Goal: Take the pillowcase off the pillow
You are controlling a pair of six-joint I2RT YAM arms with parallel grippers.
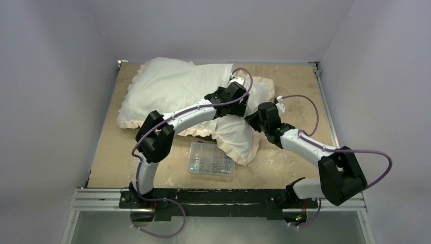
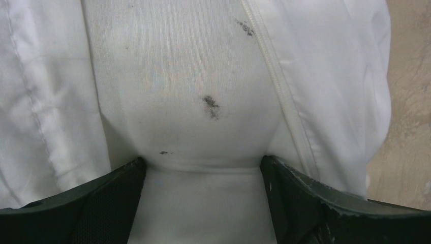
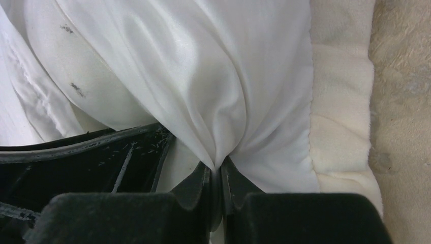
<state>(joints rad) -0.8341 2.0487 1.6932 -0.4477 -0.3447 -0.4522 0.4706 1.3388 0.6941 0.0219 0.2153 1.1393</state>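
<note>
The pillowcase (image 1: 167, 86) lies at the back left of the table, cream-white with a ruffled frill (image 3: 338, 101); its grey face does not show. My left gripper (image 1: 239, 104) reaches into its right end. In the left wrist view the smudged off-white pillow (image 2: 193, 76) bulges between the fingers of the left gripper (image 2: 203, 165), not yet squeezed, with pillowcase fabric (image 2: 330, 76) folded back on both sides. My right gripper (image 1: 252, 120) sits just beside the left one. The right gripper (image 3: 219, 168) is shut on a gathered pinch of white pillowcase cloth (image 3: 203, 76); the pillow (image 3: 66, 61) shows behind.
A clear plastic box of small parts (image 1: 211, 159) sits near the front, just below the hanging pillowcase corner. The tan table (image 1: 295, 81) is walled on three sides. A metal rail (image 1: 218, 201) carrying the arm bases runs along the near edge.
</note>
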